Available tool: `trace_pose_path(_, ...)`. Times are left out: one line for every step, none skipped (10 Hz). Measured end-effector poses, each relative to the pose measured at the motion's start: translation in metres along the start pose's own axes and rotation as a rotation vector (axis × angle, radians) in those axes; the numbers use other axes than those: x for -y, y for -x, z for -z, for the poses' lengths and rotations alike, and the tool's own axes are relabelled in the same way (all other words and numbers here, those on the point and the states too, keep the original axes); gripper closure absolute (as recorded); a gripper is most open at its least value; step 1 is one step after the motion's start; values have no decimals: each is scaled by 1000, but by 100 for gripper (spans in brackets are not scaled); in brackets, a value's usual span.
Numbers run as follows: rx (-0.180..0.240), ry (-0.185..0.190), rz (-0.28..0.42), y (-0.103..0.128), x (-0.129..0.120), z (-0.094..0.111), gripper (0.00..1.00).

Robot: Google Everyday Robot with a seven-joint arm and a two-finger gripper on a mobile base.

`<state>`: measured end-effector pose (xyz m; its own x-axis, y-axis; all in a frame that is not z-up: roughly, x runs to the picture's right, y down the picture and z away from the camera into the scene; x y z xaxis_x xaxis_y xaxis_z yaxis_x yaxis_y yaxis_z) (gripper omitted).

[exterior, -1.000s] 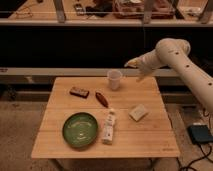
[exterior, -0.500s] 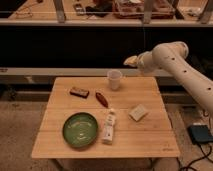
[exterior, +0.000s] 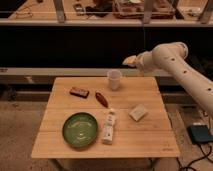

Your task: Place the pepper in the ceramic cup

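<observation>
The pepper (exterior: 101,98), small, elongated and dark red-brown, lies on the wooden table (exterior: 150,140) a little left of centre. The ceramic cup (exterior: 114,79), plain off-white, stands upright near the table's far edge, just beyond and right of the pepper. My gripper (exterior: 129,60) hangs in the air at the end of the white arm, above and to the right of the cup, past the table's far edge. It holds nothing that I can see.
A flat dark brown block (exterior: 79,92) lies left of the pepper. A green plate (exterior: 80,130) sits at the front left, a white tube-like bottle (exterior: 108,127) beside it. A pale sponge-like block (exterior: 138,112) lies at the right. A dark shelf stands behind the table.
The arm has moved only slightly, turning the gripper a little. The things on the table have not moved.
</observation>
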<state>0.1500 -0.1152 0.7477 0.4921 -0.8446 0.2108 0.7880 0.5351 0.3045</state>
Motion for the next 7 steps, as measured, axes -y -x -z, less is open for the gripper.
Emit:
trace_pose_path(15, -38, 60, 13, 6, 0, 35)
trace_pose_path(19, -70, 124, 27, 8, 2, 35)
trace_pose_path(18, -86, 191, 41, 6, 3, 35)
trace_pose_path(20, -83, 298, 65, -6, 4, 35)
trace_pose_path(25, -78, 369, 81, -14, 4, 35)
trace_pose_path(29, -76, 405, 89, -17, 4, 35)
trace_pose_path(30, -76, 424, 94, -19, 4, 35)
